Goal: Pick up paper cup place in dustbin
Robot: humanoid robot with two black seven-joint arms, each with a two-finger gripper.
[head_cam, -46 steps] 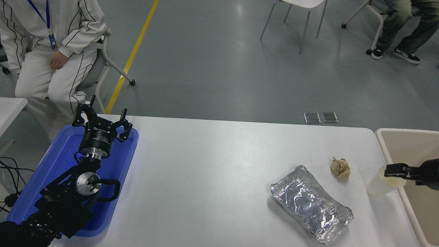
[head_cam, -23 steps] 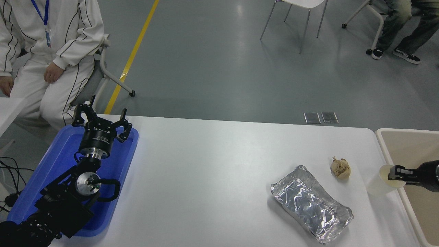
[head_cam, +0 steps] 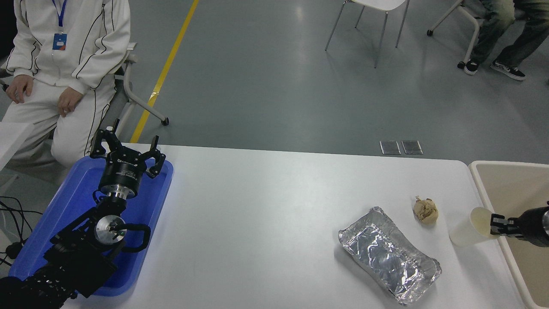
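Tipping since a second ago, the cup (head_cam: 471, 226) now leans on the table (head_cam: 274, 206) near its right edge, mouth toward the bin (head_cam: 480, 180). The right gripper (head_cam: 497, 224) has drawn back over the bin's rim, fingertips just at the cup's lip; whether it grips is not discernible. Judgement: hold looks doubtful, cup not yet lifted. Ball (head_cam: 426, 210) and foil tray (head_cam: 388, 254) unmoved. Left gripper (head_cam: 127, 151) parked, splayed wide, over the blue tray (head_cam: 77, 193).

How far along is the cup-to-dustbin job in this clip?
Nothing is finished. The paper cup leans on the white table near its right edge, beside the dustbin, not in it. The right gripper is at the cup's rim; a grasp cannot be confirmed. Lifting and dropping remain. The left gripper is parked over the blue tray.
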